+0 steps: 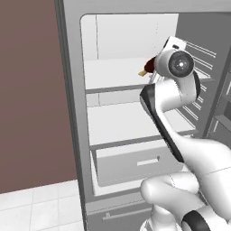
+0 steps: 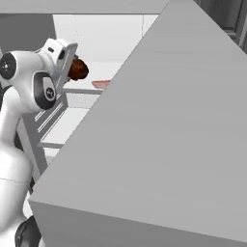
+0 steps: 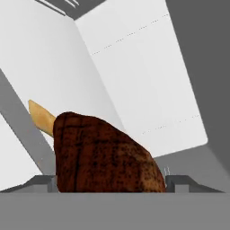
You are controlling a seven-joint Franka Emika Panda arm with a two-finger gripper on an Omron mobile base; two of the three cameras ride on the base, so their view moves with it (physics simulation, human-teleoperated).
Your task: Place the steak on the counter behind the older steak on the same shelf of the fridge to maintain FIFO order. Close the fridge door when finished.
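A white robot arm reaches into the open fridge (image 1: 74,113), its white interior walls and shelves lit pale. The claw (image 3: 110,186) is closed on the steak (image 3: 103,157), dark brown with a tan bone end, held above the upper shelf (image 1: 113,74). To the right of the claw on that shelf lies the older steak (image 2: 100,84). The grey fridge door (image 2: 159,125) stands open beside the arm.

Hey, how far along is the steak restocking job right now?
Done: the steak is off the counter, gripped in the hand inside the fridge. In hand: carrying it over the upper shelf. Left: setting it behind the older steak, closing the fridge door.
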